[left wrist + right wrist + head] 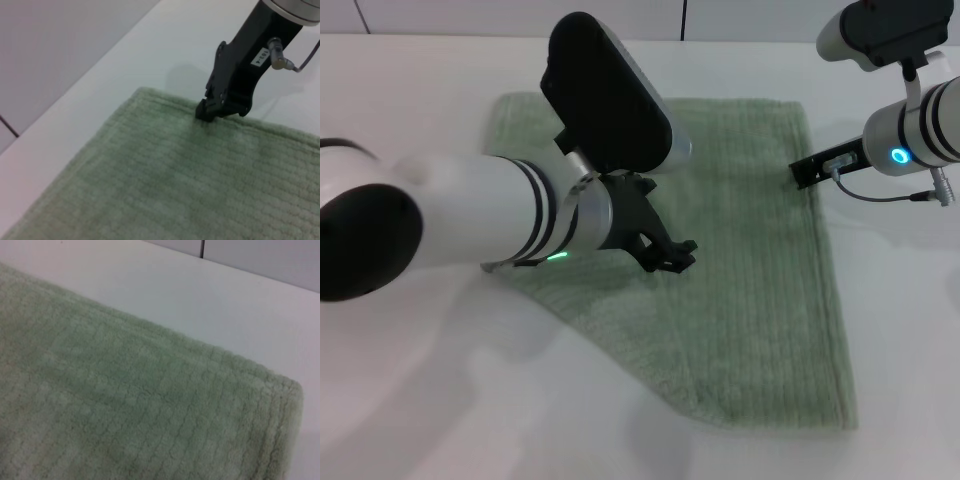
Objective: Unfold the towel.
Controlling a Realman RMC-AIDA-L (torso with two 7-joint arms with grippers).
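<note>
Here, operator, you have the towel (750, 280) lying on the white table (410, 400), its shape a rough triangle or folded quadrilateral: a long straight hem down the robot's right side, a far hem across the back, and a slanting near edge running down to the near right corner.

Your left gripper (670, 255) reaches in over the middle of the cloth. Beneath and around its tips there is only ribbed green terry, with the slanting near edge just on the near side of the wrist. Whether those jaws are parted or closed you cannot tell from the head view, since the black fingers overlap one another and the camera housing sits above them.

Your right gripper (807, 171) sits at the right hem, near the far right corner. In the left wrist view the same gripper (212, 111) shows its black tips down at the very edge of the cloth, touching it, with bare table behind them. The tips look drawn together there, yet you cannot tell whether fabric is pinched between them. The right wrist view shows only a rounded, hemmed corner (287, 390) of the towel close below, with table beyond it.
</note>
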